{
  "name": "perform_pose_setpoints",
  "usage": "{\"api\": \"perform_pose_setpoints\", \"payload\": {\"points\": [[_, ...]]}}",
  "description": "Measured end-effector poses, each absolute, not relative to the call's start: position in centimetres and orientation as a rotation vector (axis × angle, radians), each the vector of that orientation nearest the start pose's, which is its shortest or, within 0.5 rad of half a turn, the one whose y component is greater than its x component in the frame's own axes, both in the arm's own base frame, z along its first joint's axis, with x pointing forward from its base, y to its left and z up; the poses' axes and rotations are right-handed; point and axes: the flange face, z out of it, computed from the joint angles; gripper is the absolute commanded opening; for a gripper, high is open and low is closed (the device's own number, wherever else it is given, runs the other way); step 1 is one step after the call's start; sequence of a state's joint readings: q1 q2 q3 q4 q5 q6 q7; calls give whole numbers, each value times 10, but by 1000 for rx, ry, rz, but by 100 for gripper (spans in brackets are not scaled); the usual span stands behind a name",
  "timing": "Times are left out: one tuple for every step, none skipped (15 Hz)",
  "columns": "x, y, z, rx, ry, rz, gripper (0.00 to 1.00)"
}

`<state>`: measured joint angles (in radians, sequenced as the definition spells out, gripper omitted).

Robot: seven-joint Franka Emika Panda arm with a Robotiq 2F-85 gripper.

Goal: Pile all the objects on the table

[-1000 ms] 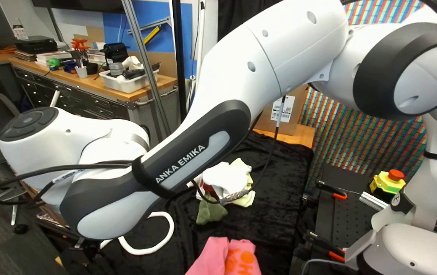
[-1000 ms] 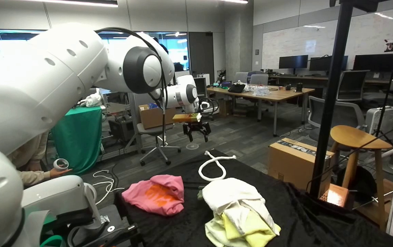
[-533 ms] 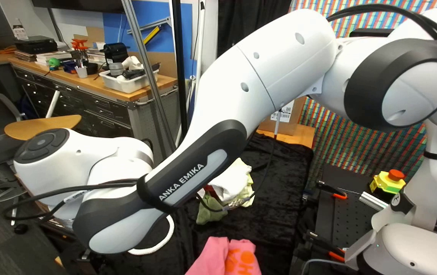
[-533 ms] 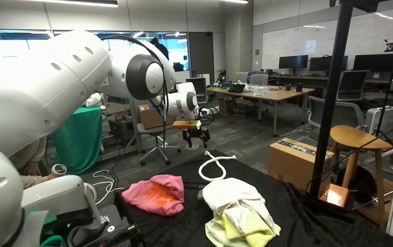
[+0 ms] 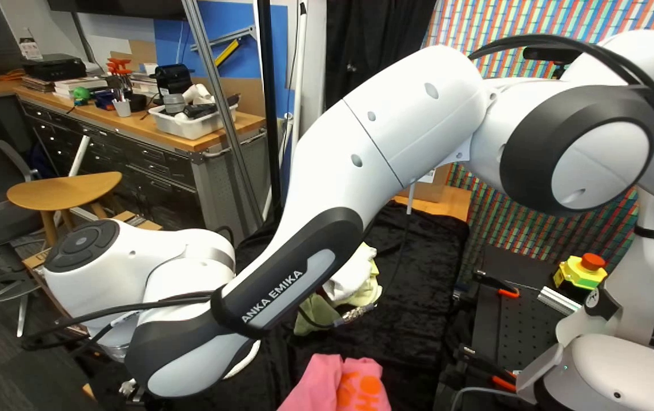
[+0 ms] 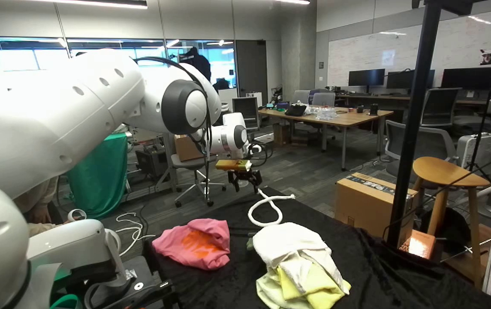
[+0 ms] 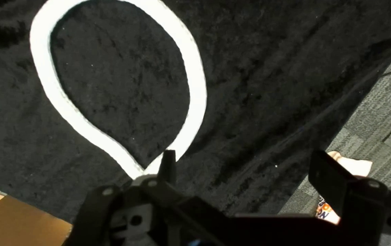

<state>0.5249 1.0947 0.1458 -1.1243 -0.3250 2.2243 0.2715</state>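
Wrist view, noon at the top: the gripper (image 7: 241,160) has its two fingers (image 7: 168,165) spread wide, tips at seven and four o'clock from the centre, with nothing in their hold. The white hose (image 7: 197,85) loops toward ten o'clock on the black table (image 7: 267,68), passing partly out of sight behind the finger at seven. In an exterior view the gripper hangs near the table's far end; from it, the pink cloth (image 6: 194,245) with orange print lies crumpled at seven o'clock, and at five o'clock, apart from the pink, the white cloth (image 6: 288,240) laps over the pale yellow cloth (image 6: 316,279)
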Motion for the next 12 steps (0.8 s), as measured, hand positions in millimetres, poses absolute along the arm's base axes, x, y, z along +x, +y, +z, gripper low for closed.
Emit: {"api": "perform_pose_setpoints", "payload": {"points": [[627,440,134,-3137,-816,-115,100],[628,440,132,-3132,-801,-109,100],[629,440,129,-3127,-787,-103,100],[630,440,125,-3124,-777,-97,100],[631,440,122,-3120,-766,-93,100],[632,440,120,-3115,-757,-89,100],[633,440,117,-3112,-749,-86,100],[634,440,115,-3109,-742,-84,100],[635,439,113,-3107,-737,-84,100],[636,439,111,-3107,-732,-85,100],[638,438,111,-3107,-725,-87,100],[640,437,110,-3107,-721,-90,100]]}}
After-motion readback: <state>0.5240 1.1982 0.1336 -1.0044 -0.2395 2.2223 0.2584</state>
